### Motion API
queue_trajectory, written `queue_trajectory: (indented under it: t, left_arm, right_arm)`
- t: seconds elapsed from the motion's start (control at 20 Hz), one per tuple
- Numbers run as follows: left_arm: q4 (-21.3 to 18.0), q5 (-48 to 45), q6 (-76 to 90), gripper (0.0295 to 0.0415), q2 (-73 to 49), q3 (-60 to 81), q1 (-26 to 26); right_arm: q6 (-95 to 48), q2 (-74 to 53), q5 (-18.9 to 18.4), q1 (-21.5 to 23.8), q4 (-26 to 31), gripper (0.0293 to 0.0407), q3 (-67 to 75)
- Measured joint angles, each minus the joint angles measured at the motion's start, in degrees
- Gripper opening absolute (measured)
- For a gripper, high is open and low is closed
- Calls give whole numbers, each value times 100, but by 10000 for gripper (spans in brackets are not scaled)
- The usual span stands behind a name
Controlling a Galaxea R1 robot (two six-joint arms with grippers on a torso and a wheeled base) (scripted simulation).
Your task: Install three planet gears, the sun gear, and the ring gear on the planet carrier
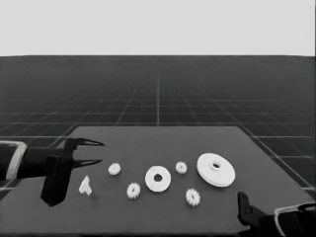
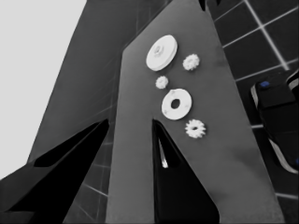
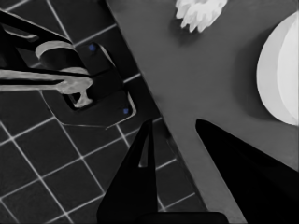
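In the head view the dark tabletop (image 1: pixel 148 136) carries seven loose white parts: the larger round part (image 1: pixel 216 169), a thick disc with a raised hub, lies right of centre; the smaller round part (image 1: pixel 158 178), a flat disc with a dark centre hole, sits mid-table. Four small white toothed gears lie apart around it: one far left (image 1: pixel 114 169), one near left (image 1: pixel 133 190), one between the discs (image 1: pixel 181 167), one near right (image 1: pixel 193 197). A thin white piece (image 1: pixel 85 186) lies at the left end, just below the left gripper (image 1: pixel 97 152), whose jaws stand apart on nothing. The right gripper (image 1: pixel 244 207) shows only at the lower right corner. The left wrist view looks along the tabletop at both discs and three gears. In the right wrist view the jaws are spread, empty, by the table's edge, near a gear (image 3: pixel 201 13) and the larger disc's rim.
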Motion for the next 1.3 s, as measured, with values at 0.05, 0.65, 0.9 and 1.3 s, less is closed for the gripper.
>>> queue_trajectory:
  t: [0.05, 0.65, 0.9, 1.3]
  left_arm:
    - [-420, 282, -15, 295, -16, 408, 405]
    - [-508, 5119, -10743, 385, 5171, -3891, 2123]
    - [540, 4857, -10312, 385, 5352, -4724, 3309]
    - [660, 4785, -10228, 314, 5392, -4880, 3436]
  right_arm:
    - [-19, 78, 133, -310, 433, 293, 303]
    - [0, 0, -1, -33, 3, 385, -16]
    - [0, 0, -1, -32, 3, 385, -16]
    - [0, 0, -1, -32, 3, 385, -16]
